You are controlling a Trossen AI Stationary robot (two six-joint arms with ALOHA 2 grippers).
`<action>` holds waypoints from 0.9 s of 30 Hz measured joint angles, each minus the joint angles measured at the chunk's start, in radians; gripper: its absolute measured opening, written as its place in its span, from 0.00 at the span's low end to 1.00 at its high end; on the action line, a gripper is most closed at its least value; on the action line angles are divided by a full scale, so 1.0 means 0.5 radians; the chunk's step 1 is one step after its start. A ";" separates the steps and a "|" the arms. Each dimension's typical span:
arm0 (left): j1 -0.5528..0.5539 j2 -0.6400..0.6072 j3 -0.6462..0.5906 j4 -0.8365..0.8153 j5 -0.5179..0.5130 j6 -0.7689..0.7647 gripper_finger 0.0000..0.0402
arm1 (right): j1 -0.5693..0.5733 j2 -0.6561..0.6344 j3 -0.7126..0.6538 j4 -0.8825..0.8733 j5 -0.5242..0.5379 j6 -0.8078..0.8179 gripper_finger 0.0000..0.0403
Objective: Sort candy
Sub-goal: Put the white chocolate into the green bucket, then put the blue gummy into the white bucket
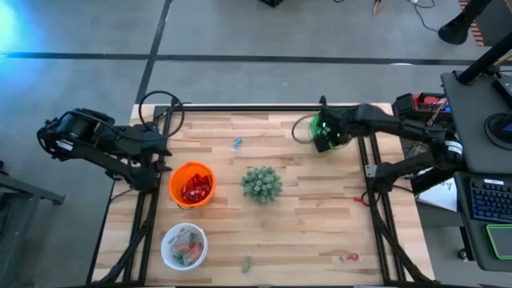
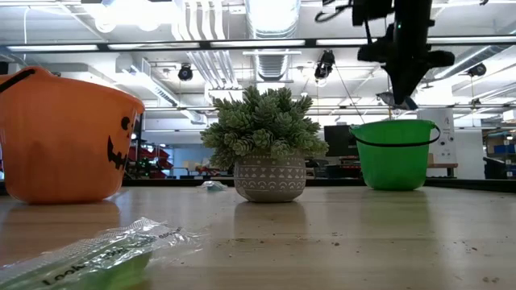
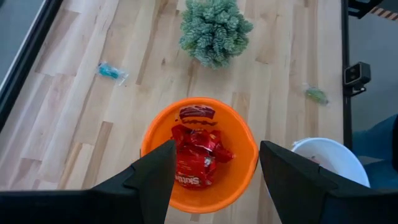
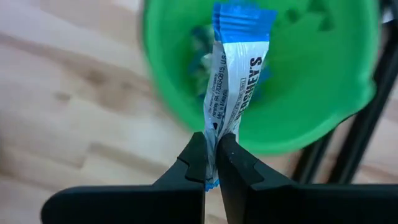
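Observation:
My right gripper (image 4: 211,155) is shut on a blue-and-white wrapped candy bar (image 4: 235,68). It hangs over the open green bucket (image 4: 323,93) at the far right of the table (image 1: 324,130), and more blue-wrapped candy lies inside the bucket. My left gripper (image 3: 214,168) stands open above the orange bucket (image 3: 149,134), which holds red candy packets (image 3: 196,152). Nothing is between its fingers. Loose candy lies on the table: a teal piece (image 1: 238,143), a green piece (image 1: 247,262) and a red piece (image 1: 349,258). My right gripper pinches the bar near one end (image 4: 214,127) between its two fingers. The fingers come from above and point steeply down, along the bar. The rest of the bar reaches past the fingertips toward the bucket's mouth, lifted clear of the bucket and the table.
A small potted spiky plant (image 1: 261,184) stands mid-table between the buckets. A white bowl (image 1: 184,246) with mixed candy sits at the near left. A green wrapped packet (image 2: 89,258) lies close to the low camera. Black frame rails run along the table's left and right sides.

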 joint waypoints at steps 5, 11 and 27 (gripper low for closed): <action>0.000 0.025 0.000 0.000 -0.005 0.000 0.52 | -0.380 0.000 -0.007 0.048 -0.025 -0.334 0.02; -0.001 0.050 0.000 -0.001 -0.085 0.001 0.48 | -0.719 0.004 -0.019 0.365 -0.373 -0.649 0.04; 0.001 0.096 0.000 0.004 -0.227 0.024 0.53 | -0.758 0.187 -0.025 0.355 -0.397 -0.819 0.34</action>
